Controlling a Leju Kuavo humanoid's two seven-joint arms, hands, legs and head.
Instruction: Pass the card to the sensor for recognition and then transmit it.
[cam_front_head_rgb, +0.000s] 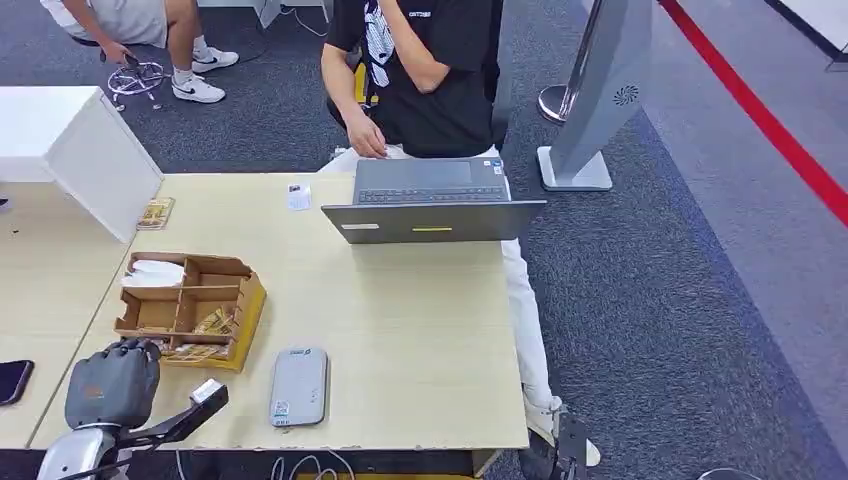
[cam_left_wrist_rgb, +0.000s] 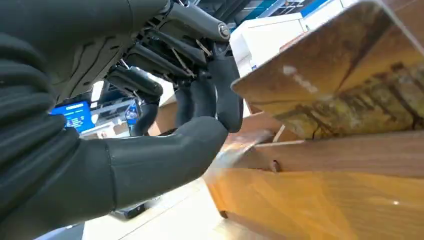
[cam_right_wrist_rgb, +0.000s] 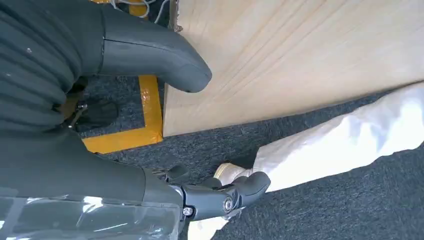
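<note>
My left hand (cam_front_head_rgb: 112, 382) is hovering at the near corner of the cardboard box (cam_front_head_rgb: 190, 309), its fingers (cam_left_wrist_rgb: 227, 95) curling toward the thumb with nothing between them. The wrist camera is showing what my head cannot: a card (cam_left_wrist_rgb: 345, 85) standing tilted in the box just beyond those fingers, not touching them. My right hand (cam_right_wrist_rgb: 150, 125) is hanging off the counter (cam_front_head_rgb: 400, 330) edge above the carpet, fingers loosely apart and empty, near a person's white trouser leg (cam_right_wrist_rgb: 350, 145). The grey sensor (cam_front_head_rgb: 299, 387) is lying just right of the box, with bare counter stretching toward the laptop (cam_front_head_rgb: 432, 205).
</note>
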